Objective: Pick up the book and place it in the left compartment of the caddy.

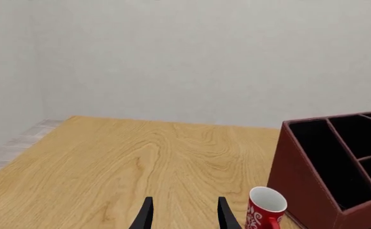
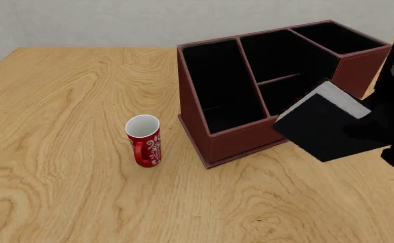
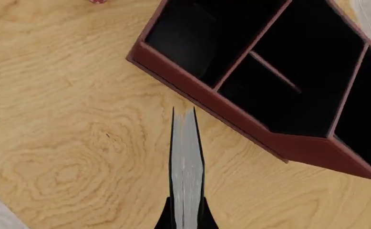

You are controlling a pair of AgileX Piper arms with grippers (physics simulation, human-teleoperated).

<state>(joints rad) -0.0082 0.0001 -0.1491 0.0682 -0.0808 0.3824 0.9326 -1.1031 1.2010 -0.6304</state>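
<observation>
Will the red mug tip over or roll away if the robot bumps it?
Probably it would slide or tip. The red mug stands upright on the flat table, taller than wide, so a high bump could topple it. Once on its side it might roll, though its handle would likely stop it soon.

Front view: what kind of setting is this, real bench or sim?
Likely a simulated tabletop workspace: a flat-rendered wooden table against a bare grey wall, set with only a caddy, a red mug and a book held by the right gripper.
</observation>
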